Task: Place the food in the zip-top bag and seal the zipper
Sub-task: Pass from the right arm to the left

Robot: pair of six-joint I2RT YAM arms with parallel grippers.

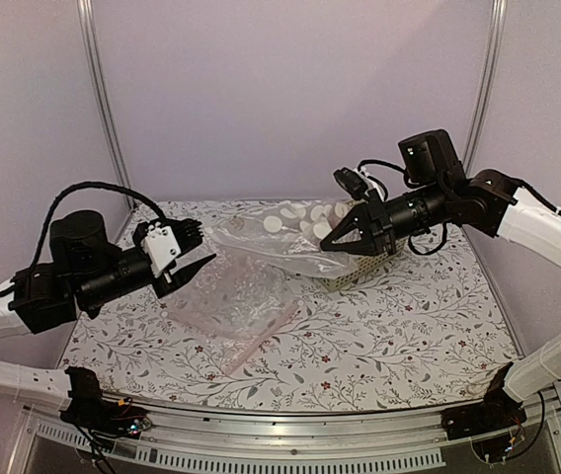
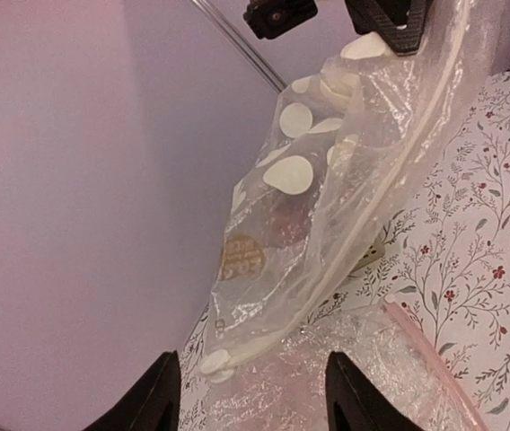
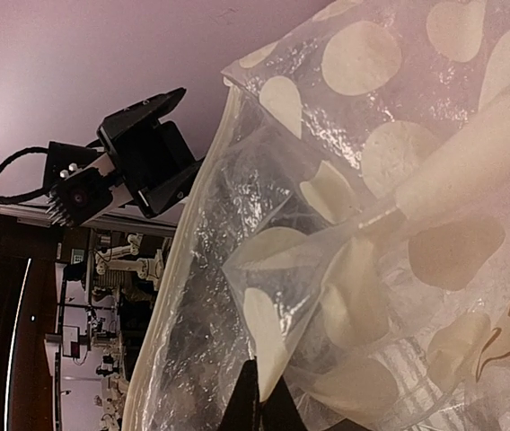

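Table (image 1: 409, 336): floral cloth; it carries the plain bag.
Bag (image 1: 276, 247): held off the table at centre rear, strung out from the right gripper's pinch toward the left, its low end near the plain bag.
Bag handling: judged light, limp and slick. The thin film creases and sags wherever it is unsupported, so it will not hold a shape by itself.
Plain bag (image 1: 226, 301): lies flat below the dotted one, pink strip toward the front; not part of the task.
Zipper (image 2: 372, 224): pale strip running down the hanging edge. Whether it is open or pressed shut cannot be told.
Hold point: the zipper is judged the stiffest part. A pinch on it near the free low end, opposite the right pinch, should pull it straight for sealing.
Right gripper (image 3: 259, 395): jaws closed tight on a fold of dotted film.
Left gripper (image 2: 253, 377): jaws about half spread, nothing between them, just short of the bag's low end.
Food (image 2: 284, 226): a dark reddish shape shows through the film; which piece cannot be told.
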